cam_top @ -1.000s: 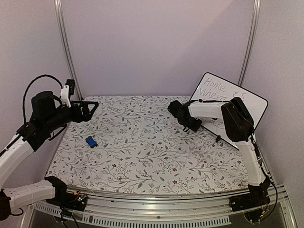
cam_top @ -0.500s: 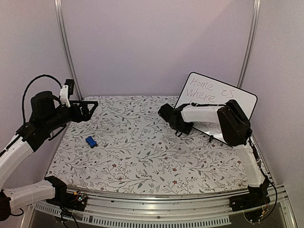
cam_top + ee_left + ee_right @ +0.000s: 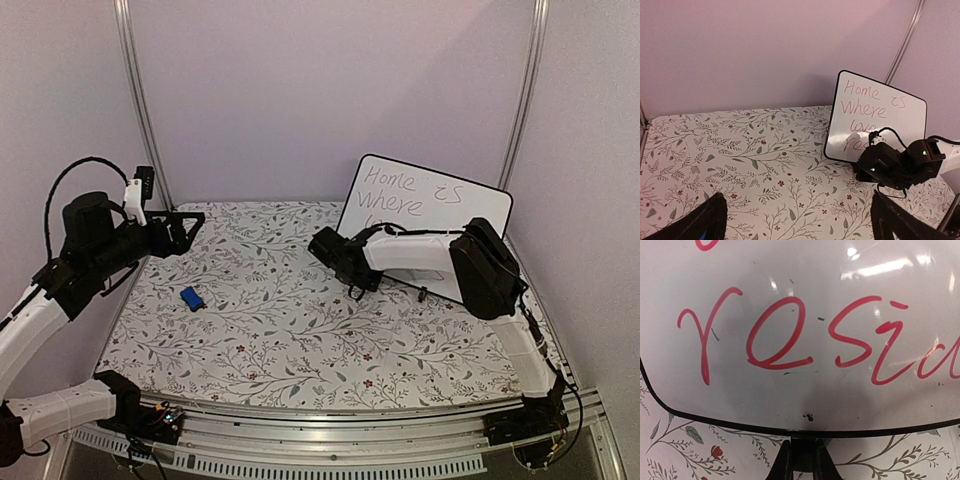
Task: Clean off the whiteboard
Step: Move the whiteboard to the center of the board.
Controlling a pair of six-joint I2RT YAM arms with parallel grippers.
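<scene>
In the last second the whiteboard (image 3: 430,190) has slid from hard against the right wall, at about 3 o'clock on the table, to roughly 2 o'clock, nearer the middle. The right gripper (image 3: 340,258) is doing the hauling. Its fingers are pinched together on the board's thin black lower rim, and the arm is stretched out flat across the front of the board. The board stands tilted on its lower edge with its writing facing me, and not a stroke has been wiped. I read this as positioning work: the board is being brought within reach of both arms before any erasing can begin.

The left gripper (image 3: 188,230) hangs at 9 o'clock with its jaws spread wide and nothing between them. The small blue eraser (image 3: 192,298) lies on the floral cloth (image 3: 280,330) below it at about 8 o'clock, untouched and well apart from the board.

From overhead, the right arm hides the lower lines and the ink looks faint purple. The right wrist camera shows what is covered — a bold red "resid…" just above the rim, and the clamp itself. The left wrist view gives most of the face, four lines of writing in all. Only the overhead view shows the eraser plainly.
</scene>
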